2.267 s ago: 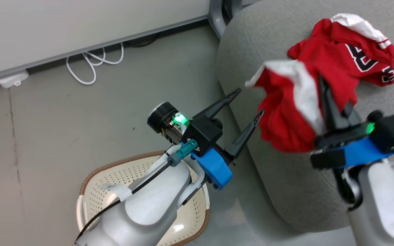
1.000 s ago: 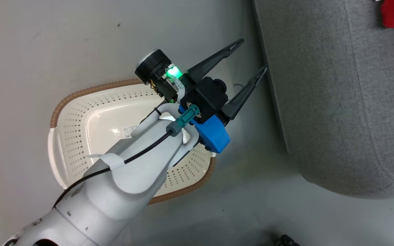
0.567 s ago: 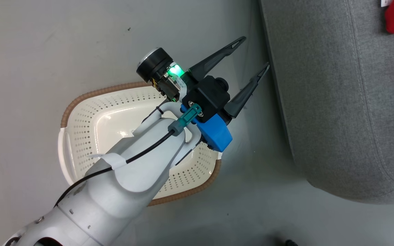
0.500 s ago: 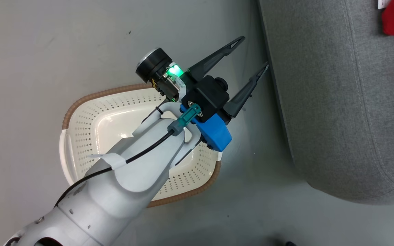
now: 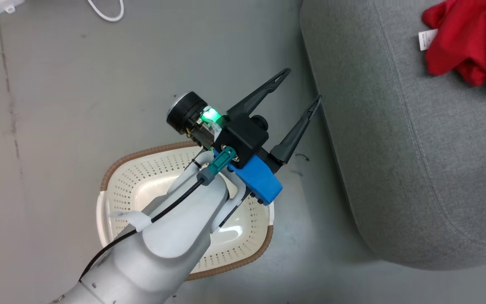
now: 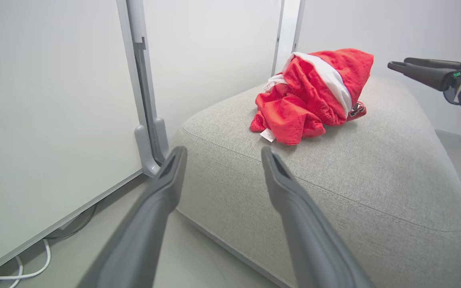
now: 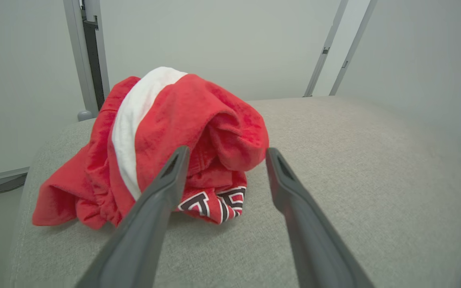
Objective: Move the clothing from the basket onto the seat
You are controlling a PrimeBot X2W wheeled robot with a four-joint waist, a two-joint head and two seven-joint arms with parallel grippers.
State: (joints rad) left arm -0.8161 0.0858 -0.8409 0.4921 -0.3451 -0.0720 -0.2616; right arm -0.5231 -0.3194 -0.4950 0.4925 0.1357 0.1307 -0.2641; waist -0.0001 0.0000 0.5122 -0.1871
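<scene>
Head view: left gripper (image 5: 303, 85), two long dark fingers spread wide, nothing between them. It hangs over the grey smooth floor (image 5: 78, 84), tips close to the seat's edge. The pale left forearm (image 5: 171, 240) covers part of the cream-white perforated plastic basket (image 5: 150, 169) with a brown woven-look rim. The basket stands on the floor, near the seat but apart from it; its glossy bottom shows past the forearm. The large grey fabric seat (image 5: 395, 147) with rounded edges and a seam takes the right side. The red crumpled clothing (image 5: 466, 46) lies on the seat at top right, a small white tag (image 5: 426, 39) at its near edge. A white cable loop (image 5: 108, 12) is on the floor at top.

Left wrist view: left gripper (image 6: 222, 152) wide, empty, pointing at the seat (image 6: 354, 168). Clothing (image 6: 306, 100) is one red heap with a broad white stripe, on top of the seat. Right gripper (image 6: 398, 63) is at upper right, beside and above the seat. White wall panel (image 6: 54, 100) and grey post (image 6: 146, 120) at left.

Right wrist view: right gripper (image 7: 227, 151) fingers spread wide, gripping nothing. Clothing (image 7: 166, 144) is right ahead on the seat (image 7: 374, 160), with black-and-white lettering at the heap's bottom. Cannot tell whether the fingers touch the fabric.
</scene>
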